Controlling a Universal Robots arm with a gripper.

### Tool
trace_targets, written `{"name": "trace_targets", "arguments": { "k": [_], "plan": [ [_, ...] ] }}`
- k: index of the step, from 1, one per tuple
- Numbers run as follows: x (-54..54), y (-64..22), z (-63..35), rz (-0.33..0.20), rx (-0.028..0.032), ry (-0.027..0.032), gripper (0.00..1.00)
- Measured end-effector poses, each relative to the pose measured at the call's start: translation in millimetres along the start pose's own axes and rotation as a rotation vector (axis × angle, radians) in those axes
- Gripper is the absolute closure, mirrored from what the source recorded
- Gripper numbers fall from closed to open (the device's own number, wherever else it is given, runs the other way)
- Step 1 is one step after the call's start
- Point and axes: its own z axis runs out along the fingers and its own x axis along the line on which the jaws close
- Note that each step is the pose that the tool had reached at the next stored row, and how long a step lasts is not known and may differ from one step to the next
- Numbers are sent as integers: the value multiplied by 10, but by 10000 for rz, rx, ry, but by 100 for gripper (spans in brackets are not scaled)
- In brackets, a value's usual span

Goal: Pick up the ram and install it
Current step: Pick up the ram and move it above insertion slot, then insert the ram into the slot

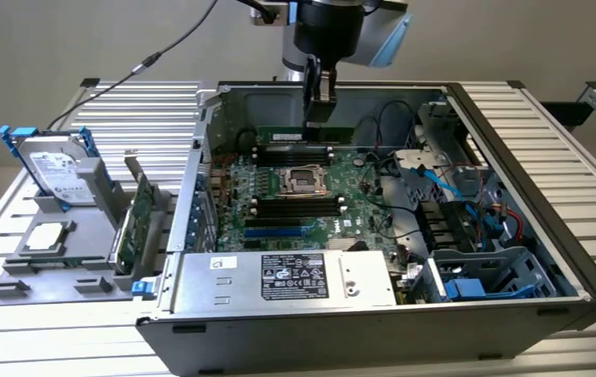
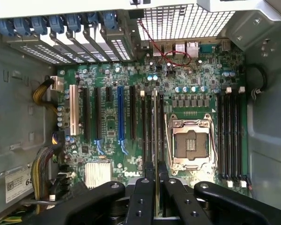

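Count:
- one open case (image 1: 533, 181)
- one motherboard (image 2: 131, 77)
- one CPU socket (image 2: 189, 143)
- one power supply (image 1: 287, 276)

Memory slots: four in the bank (image 2: 229, 136) beside the socket. Expansion slots include one white (image 2: 74, 110) and one blue (image 2: 121, 112).

On the grey holder (image 1: 25, 279) — one hard drive (image 1: 55, 169), one expansion card (image 1: 135, 216), one loose processor (image 1: 46, 236).

Also one ram (image 1: 298, 135) and one gripper (image 1: 321, 118).

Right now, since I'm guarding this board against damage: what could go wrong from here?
The ram, pinched edge-on in the end effector, hangs over narrow black memory slots; a slight offset or tilt could jam it. The CPU socket lies right beside them, so a slip might strike it.
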Motion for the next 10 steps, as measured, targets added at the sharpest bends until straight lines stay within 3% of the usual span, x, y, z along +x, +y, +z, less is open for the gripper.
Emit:
{"name": "trace_targets", "arguments": {
  "k": [10],
  "plan": [
    [0,0,1,1,-12,15,86]
  ]
}}
